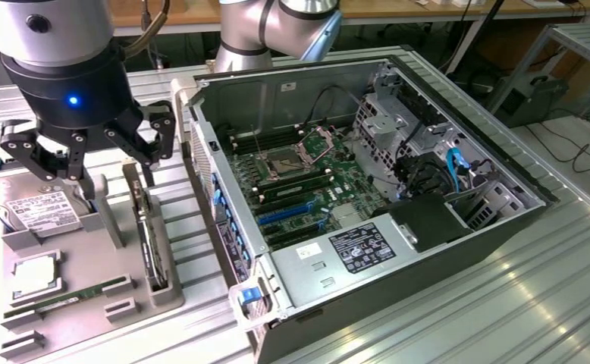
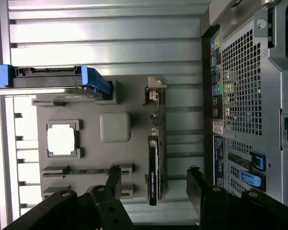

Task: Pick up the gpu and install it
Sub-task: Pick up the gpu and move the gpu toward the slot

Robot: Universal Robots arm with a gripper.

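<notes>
gpu unlifted in its fixture slot, pincer spread wide over it

the gripper (image 1: 119,178) hangs over the grey fixture tray (image 1: 103,258) at the exterior view's left. its jaws stand wide apart and hold nothing. in the wrist view the two fingers straddle the gpu (image 2: 153,163), which sits about midway between them. i see no contact with the card.

the gpu stands on its long edge in a narrow slot of the tray, its pale bracket (image 2: 156,87) at one end. it is well apart from the blue slots (image 1: 285,214) on the board inside the open computer case (image 1: 497,227). the task is judged to be at its start: the card is neither lifted nor seated.

risks, as judged from this position:
- the card is thin and upright. if one finger touches before the other, it could tip or jam in its slot.
- a grip low on the dark face may press on components rather than on the board edge.
- the hard drive (image 1: 32,205) stands just beside the gripper's far finger. with the jaws this wide, a descent could strike it or its holder posts.
- the ram stick (image 1: 62,299) lies on the same tray but looks clear of the fingers.
- a skewed hold would carry over to the case, where the bracket could foul the rear wall.
</notes>
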